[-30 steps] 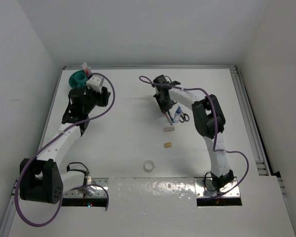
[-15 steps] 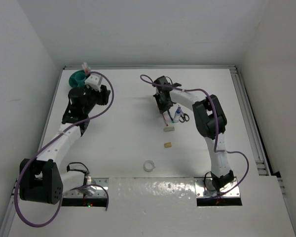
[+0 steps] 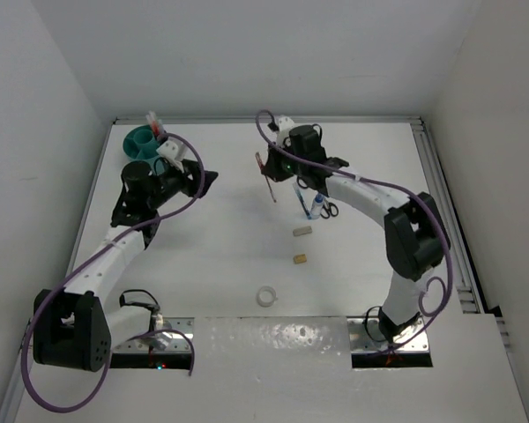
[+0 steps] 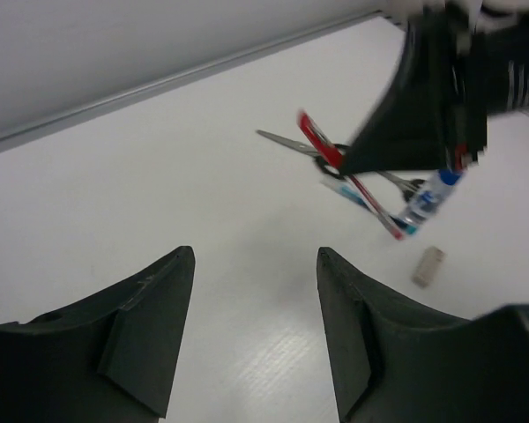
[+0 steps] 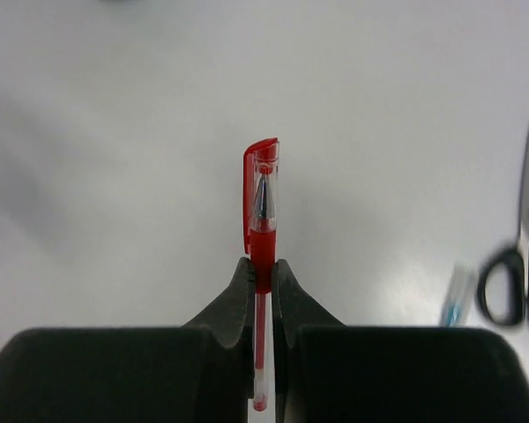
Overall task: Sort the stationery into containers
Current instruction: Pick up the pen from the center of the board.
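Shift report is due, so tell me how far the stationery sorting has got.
Done: something red and white stands in the teal organiser. In hand: the right gripper grips a red pen; the left gripper is open, empty. Left on the table: scissors, glue bottle, blue pen, two erasers, tape ring.

Organiser cup (image 3: 144,139) far left; erasers (image 3: 302,231) central, tape ring (image 3: 265,296) nearer, scissors (image 3: 329,210) probably right.

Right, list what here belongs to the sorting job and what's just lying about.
Belongs to the job:
red pen, held in the right gripper
teal cup
scissors
glue bottle
pale eraser
tan eraser
tape ring

Just there:
metal base plate
side rail
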